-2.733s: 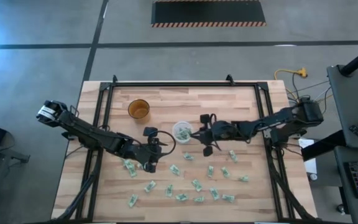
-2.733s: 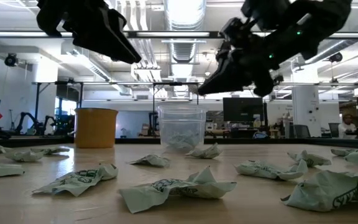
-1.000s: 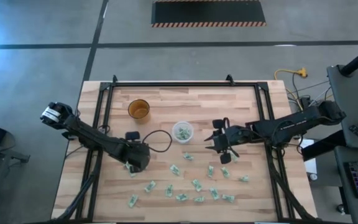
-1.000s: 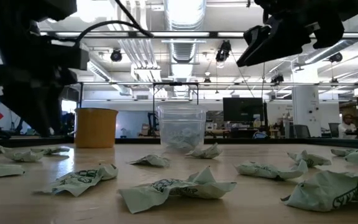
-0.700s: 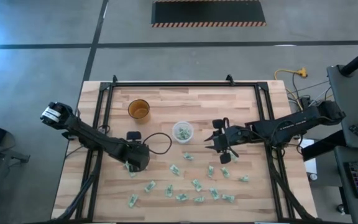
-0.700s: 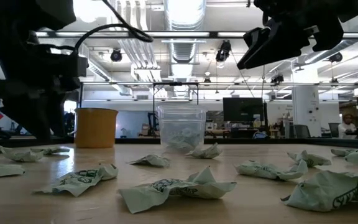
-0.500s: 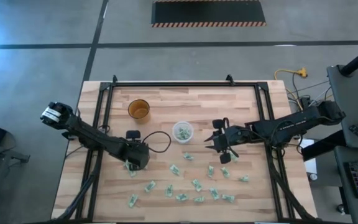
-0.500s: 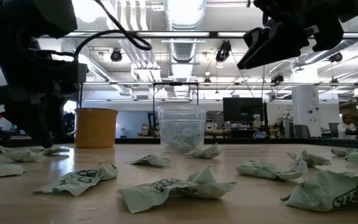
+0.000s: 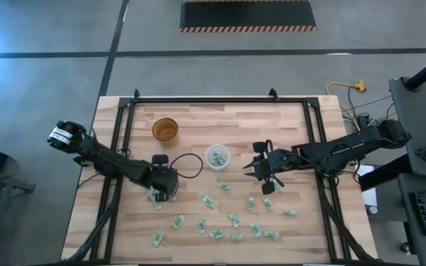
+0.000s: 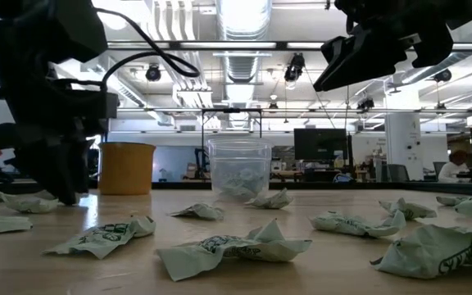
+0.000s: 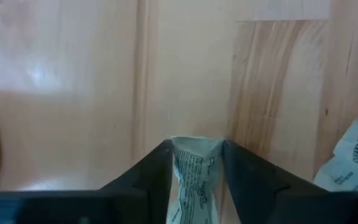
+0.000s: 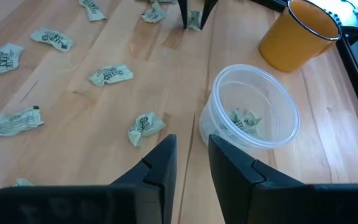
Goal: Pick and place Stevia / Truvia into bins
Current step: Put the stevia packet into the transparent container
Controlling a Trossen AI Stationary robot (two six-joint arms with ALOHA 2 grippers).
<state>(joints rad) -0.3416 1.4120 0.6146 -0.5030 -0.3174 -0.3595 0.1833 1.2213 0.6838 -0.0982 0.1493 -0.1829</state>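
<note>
Across the wooden counter (image 9: 198, 122) we have our left claw (image 11: 196, 163) pinching one Stevia sachet (image 11: 193, 177) down at the surface, our right claw (image 12: 191, 163) empty, slightly parted, beside the translucent cup (image 12: 253, 109), so lifting and carrying there comes next.

The whole table (image 9: 198, 118) is seen from straight overhead; it is viewed level from table-top height; close wrist views look past dark fingers. The clear cup (image 10: 238, 168) is shared.
</note>
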